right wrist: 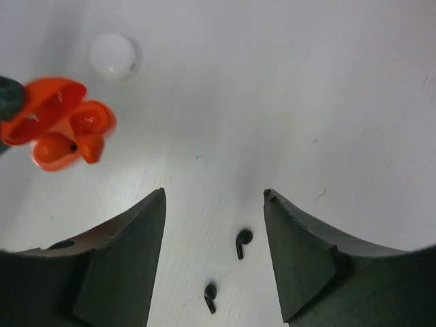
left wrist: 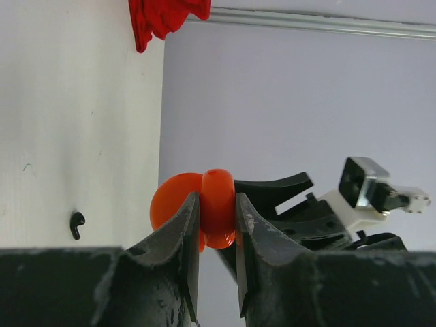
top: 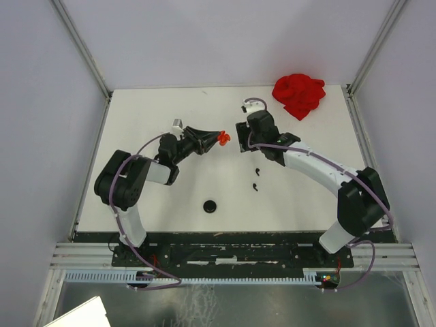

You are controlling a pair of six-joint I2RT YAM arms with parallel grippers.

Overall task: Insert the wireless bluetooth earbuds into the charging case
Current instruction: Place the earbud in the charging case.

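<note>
Beside the red case point(right wrist: 65, 129), clamped tight in the left gripper point(left wrist: 216, 201), the right gripper point(right wrist: 213, 194) hangs open and empty; two black earbuds point(right wrist: 242, 242) lie near the case, probably the next pickup.

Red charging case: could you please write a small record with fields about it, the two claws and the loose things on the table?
red charging case: lid open, contents unclear
left claw: shut on the red charging case
right claw: open, holding nothing, beside the case
black earbuds: two, lying apart on the table, seen between the right claw's fingers
white disc: on the table, beyond the case
black disc: on the table, nearer the arm bases
red heap: far right corner
</note>
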